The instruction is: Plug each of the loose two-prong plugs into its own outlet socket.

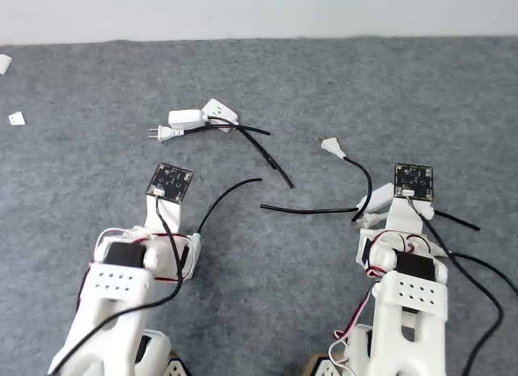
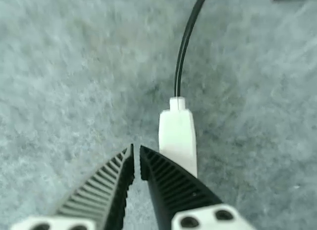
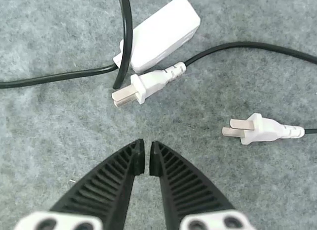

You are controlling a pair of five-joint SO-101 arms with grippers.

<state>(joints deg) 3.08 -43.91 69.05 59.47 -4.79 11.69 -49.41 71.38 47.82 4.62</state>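
**Spotter:** How are your hands set?

**Operator:** My left gripper (image 2: 136, 152) has its ribbed black fingers pressed together, with only a sliver between the tips and nothing pinched. My right gripper (image 3: 147, 147) is the same, closed and empty.

**Spotter:** What's under the left wrist?

**Operator:** A smooth white rectangular block (image 2: 177, 136) lies on the fuzzy grey mat (image 2: 59, 67), just beside the fingers. A thin black cord (image 2: 185, 47) leaves its far end. A finger hides its near end, so I cannot tell plug from socket.

**Spotter:** And the right?

**Operator:** I see a glossy, boxy outlet socket (image 3: 158, 34) with a black cable (image 3: 126, 37) crossing one corner. Just beside it is a loose plug (image 3: 143, 86) with two flat metal prongs and a ribbed collar. A second plug (image 3: 260, 130) lies apart from them, and its cord is cut off at the edge.

**Spotter:** Overhead?

**Operator:** Far up the mat I have a rounded block (image 1: 188, 117) and a squarer block (image 1: 220, 111) side by side. Their faces are too small for me to read. A third plug (image 1: 166, 133) sits just beside them, prongs free. A lone plug (image 1: 332, 147) lies nearer my right arm. I cannot tell whether it is one of the two plugs from the right wrist view.
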